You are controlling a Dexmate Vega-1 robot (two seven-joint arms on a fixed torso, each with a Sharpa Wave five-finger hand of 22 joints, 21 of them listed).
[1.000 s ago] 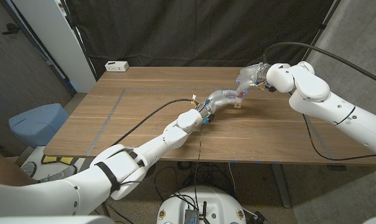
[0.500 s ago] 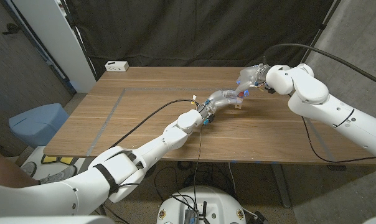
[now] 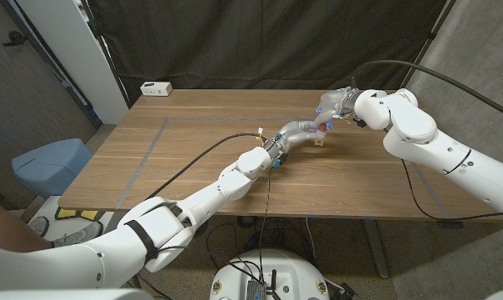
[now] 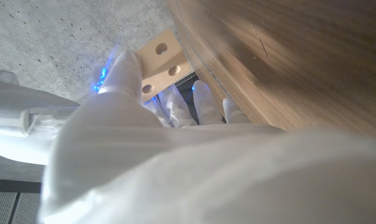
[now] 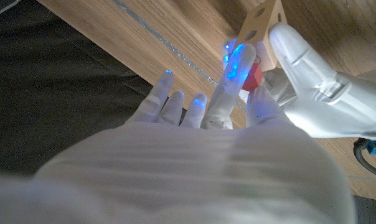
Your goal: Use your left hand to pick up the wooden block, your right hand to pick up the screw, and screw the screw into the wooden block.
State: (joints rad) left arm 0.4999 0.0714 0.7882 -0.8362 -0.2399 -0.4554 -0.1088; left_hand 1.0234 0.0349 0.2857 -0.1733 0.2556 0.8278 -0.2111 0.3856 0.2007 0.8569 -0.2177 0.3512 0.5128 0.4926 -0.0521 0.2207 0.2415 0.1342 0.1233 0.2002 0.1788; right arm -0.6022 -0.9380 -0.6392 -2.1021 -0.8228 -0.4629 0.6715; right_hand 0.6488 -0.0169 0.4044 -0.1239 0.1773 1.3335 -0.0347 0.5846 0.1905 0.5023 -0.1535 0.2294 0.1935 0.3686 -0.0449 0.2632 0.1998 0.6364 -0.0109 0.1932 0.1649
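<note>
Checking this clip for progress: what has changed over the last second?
Little: the right arm's elbow has drifted slightly towards the table's middle. The left hand still holds the wooden block, and the right hand stays at it, pinching a red-headed screw.

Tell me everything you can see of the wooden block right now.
The wooden block is pale, light-coloured wood with round holes drilled in its faces. The left hand grips it above the table, toward the far right. The right hand presses a red-headed screw against its side.
</note>
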